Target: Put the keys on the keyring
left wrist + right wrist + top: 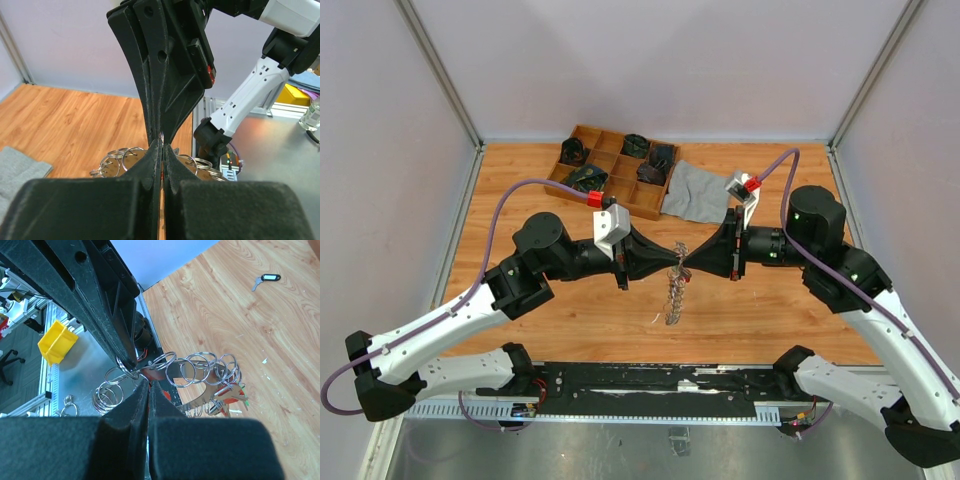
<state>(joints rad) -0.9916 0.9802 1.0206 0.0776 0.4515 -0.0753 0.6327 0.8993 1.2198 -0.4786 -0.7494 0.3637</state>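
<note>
The keyring (673, 293), a metal band strung with many silver split rings, hangs above the table between both arms. My left gripper (672, 258) is shut on one of its top rings (127, 369). My right gripper (690, 258) is shut tip to tip against the left one, pinching a red-tagged key (156, 374) at that ring. Other rings (200, 367) and keys with red and green tags (234, 392) dangle from the band. Rings also show either side of the left fingers (119, 157). One loose key with a black tag (265, 279) lies on the table.
A wooden compartment tray (582, 136) holding dark items stands at the back. A grey cloth (695, 190) lies to its right. White scraps (264, 360) dot the wood. A yellow bin (57, 342) sits off the table's near edge.
</note>
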